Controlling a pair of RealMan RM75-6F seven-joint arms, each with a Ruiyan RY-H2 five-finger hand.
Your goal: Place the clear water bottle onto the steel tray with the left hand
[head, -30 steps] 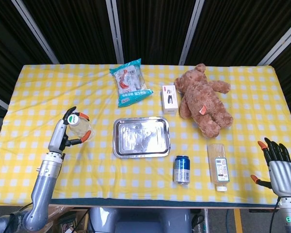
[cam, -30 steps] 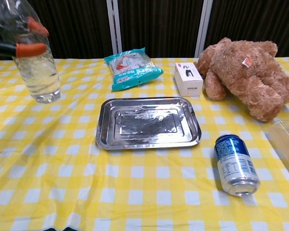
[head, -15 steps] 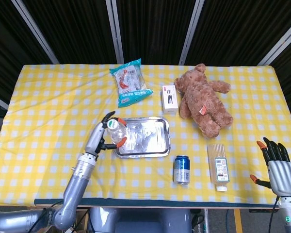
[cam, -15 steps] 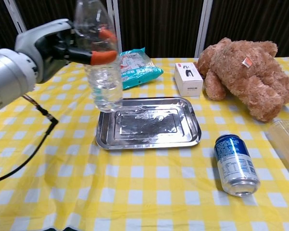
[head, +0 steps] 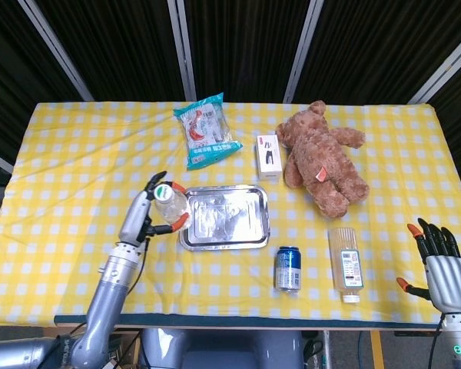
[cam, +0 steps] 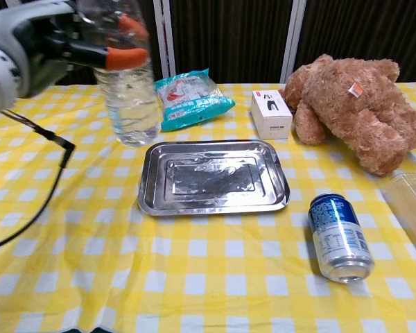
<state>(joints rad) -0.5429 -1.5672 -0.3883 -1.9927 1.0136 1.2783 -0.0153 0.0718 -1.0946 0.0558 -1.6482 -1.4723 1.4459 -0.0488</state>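
The clear water bottle [head: 170, 206], with a white cap with a green logo and a little water in it, stands upright in the air. My left hand [head: 140, 217] grips it from the left side with orange-tipped fingers. In the chest view the bottle [cam: 127, 97] hangs just left of the steel tray's [cam: 213, 177] far left corner, with the left hand [cam: 45, 38] high at the upper left. In the head view the steel tray [head: 229, 220] lies bare at the table's middle. My right hand [head: 446, 267] rests open at the front right edge, holding nothing.
A teal snack bag [head: 206, 131] lies behind the tray. A white box [head: 268, 157] and a brown teddy bear [head: 323, 157] sit at the back right. A blue can [head: 289, 268] and a clear lying container [head: 346, 263] are in front right of the tray.
The left hand carried the bottle from the far left to over the tray's left edge, then drew it back a little to the left. The right hand stayed still.
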